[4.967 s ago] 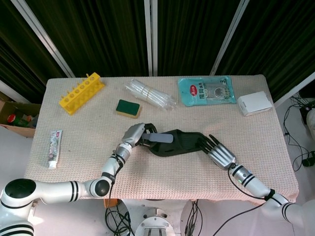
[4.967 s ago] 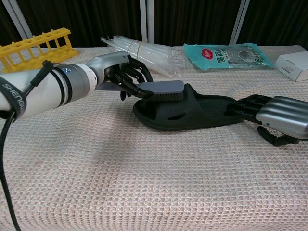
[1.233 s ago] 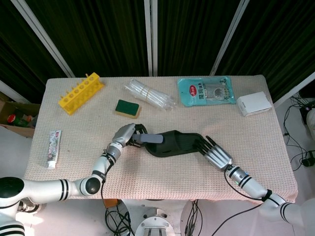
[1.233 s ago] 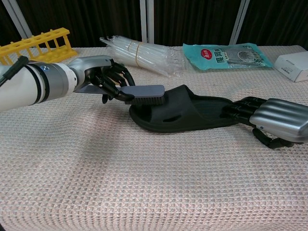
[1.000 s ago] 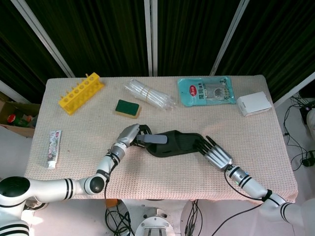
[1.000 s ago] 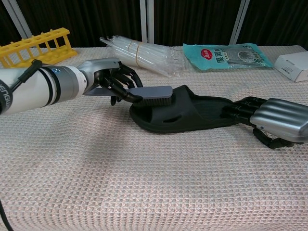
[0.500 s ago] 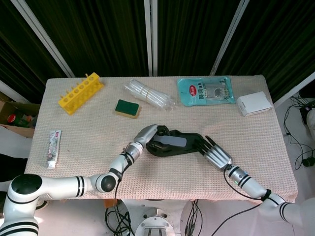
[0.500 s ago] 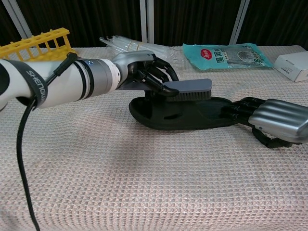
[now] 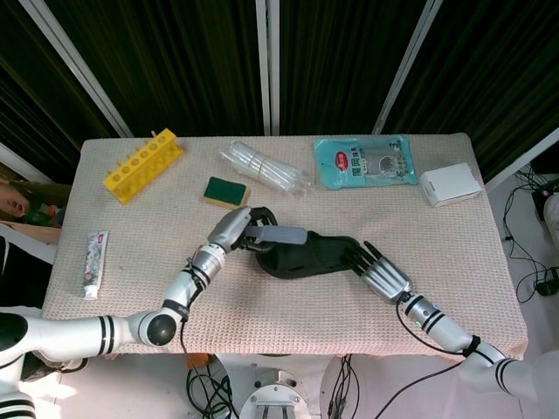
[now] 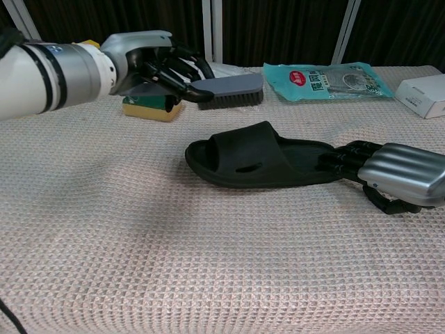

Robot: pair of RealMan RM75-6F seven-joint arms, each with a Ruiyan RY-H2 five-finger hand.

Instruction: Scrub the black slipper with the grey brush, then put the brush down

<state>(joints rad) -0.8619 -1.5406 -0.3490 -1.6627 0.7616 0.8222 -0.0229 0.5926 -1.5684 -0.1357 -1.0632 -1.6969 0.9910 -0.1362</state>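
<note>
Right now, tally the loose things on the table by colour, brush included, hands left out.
Black: 1, slipper
Grey: 1, brush
Yellow: 1, rack
Green: 1, sponge
Clear: 1, tube bundle
Blue: 1, packet
White: 2, box, toothpaste
Total: 8

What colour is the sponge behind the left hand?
The sponge is dark green on top with a yellow base; the head view shows it best.
</note>
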